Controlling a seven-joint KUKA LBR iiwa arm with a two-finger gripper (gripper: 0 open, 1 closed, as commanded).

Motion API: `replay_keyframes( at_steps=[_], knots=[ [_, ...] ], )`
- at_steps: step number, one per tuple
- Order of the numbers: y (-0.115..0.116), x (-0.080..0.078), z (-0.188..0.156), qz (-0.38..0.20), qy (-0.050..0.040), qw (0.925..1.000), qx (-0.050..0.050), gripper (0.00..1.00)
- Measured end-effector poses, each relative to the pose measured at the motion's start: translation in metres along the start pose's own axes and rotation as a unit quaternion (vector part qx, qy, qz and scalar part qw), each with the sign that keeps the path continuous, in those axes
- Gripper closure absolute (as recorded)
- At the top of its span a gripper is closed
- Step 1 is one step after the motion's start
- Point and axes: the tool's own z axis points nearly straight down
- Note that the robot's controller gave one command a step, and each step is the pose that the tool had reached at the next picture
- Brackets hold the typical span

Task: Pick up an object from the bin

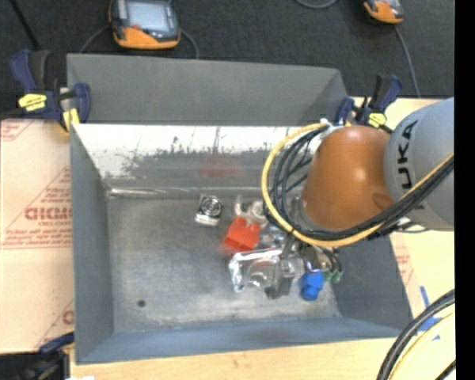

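My gripper [283,275] is low in the bin's right half, beneath the arm's orange cover. It stands right against a shiny silver metal piece [252,263] that lies just to its left. A red-orange block [241,234] lies up and left of the metal piece, touching it. A small blue thing [310,286] lies just right of the gripper, near the bin's front right wall. Whether anything is held I cannot tell.
A small silver and white round thing [210,210] lies alone toward the bin's back, left of the cluster. A pale small thing [250,209] sits behind the red-orange block. The arm and its cables cover the bin's right side.
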Motion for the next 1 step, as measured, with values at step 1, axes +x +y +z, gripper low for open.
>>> replay_keyframes(
  at_steps=[1],
  knots=[
    [-0.0013,-0.0009,-0.025,0.001,0.0007,1.0,0.0,1.0]
  ],
)
